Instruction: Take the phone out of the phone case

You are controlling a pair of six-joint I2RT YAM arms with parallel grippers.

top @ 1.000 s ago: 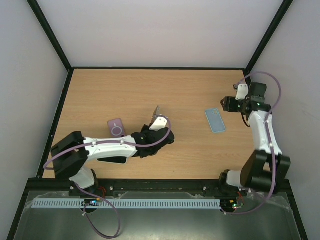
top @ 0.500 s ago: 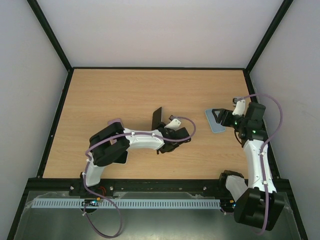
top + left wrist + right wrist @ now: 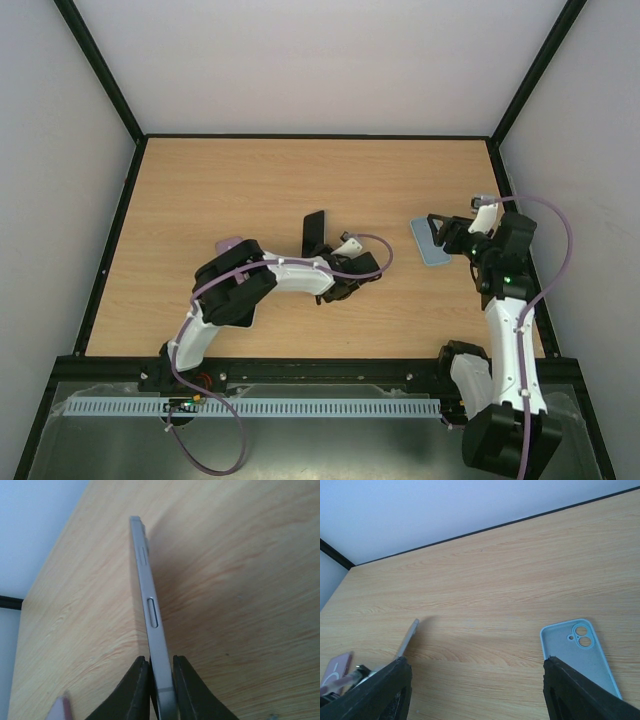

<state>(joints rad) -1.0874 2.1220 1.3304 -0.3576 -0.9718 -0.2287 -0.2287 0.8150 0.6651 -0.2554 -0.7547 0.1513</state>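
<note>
Well to the left of the empty pale blue silicone phone case (image 3: 580,655), the left pincer (image 3: 161,661) was clamped on the lower end of a slim dark grey phone (image 3: 150,610), one black finger (image 3: 137,685) pressed to each flat face. The phone was held at a tilt, its side buttons turned toward the wrist camera, just above the light wooden counter (image 3: 250,180). Farther left of the case, beyond the phone, a small mauve rectangular item with a ring mark (image 3: 339,666) lay flat, partly hidden by the left arm. The case itself lay flat on the counter, bare of the phone, its camera cut-out showing. The right pincer (image 3: 475,666) hung over the case's right side with its jaws spread wide and nothing between them.
</note>
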